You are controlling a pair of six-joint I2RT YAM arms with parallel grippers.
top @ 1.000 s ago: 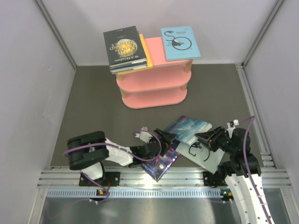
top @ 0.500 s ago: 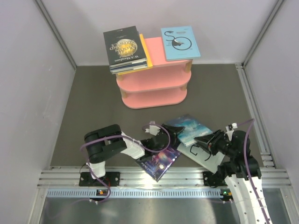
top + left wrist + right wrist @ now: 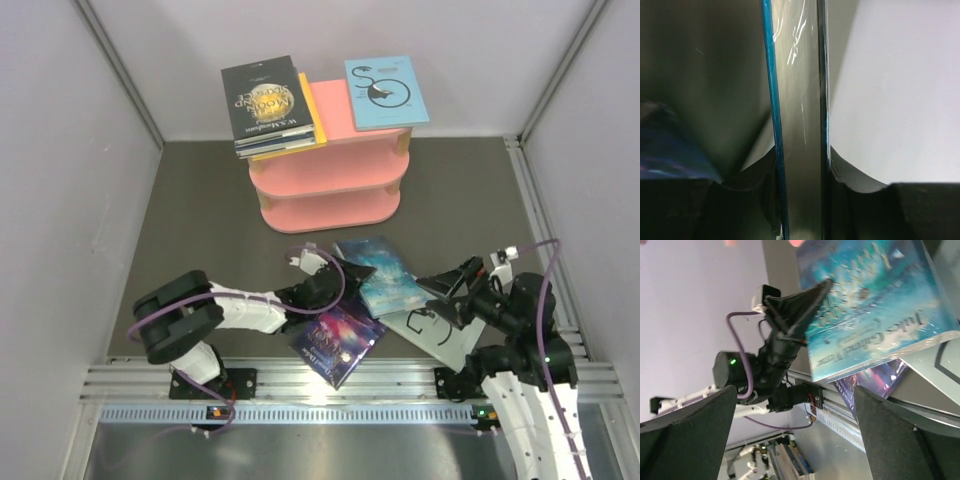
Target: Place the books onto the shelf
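Top external view placed the left gripper [image 3: 352,272] at the left long edge of the teal book [image 3: 390,280]; that book was held up off the table [image 3: 200,230] between the arms and the shelf [image 3: 330,185], its near end over the white book [image 3: 445,345]; its long axis ran from the shelf side back toward the right arm's base, slanted a little. Left wrist view showed the book edge-on between the fingers [image 3: 855,175], both pads against it, so the grip read as pinched on the teal book. Right gripper [image 3: 450,283] hung just beside the book's near right corner, fingers spread wide with nothing between them. From the left gripper the shelf lay straight beyond, away from the arms and slightly left; the left arm was plainly the one placed to carry the book there, short end leading, I judged.
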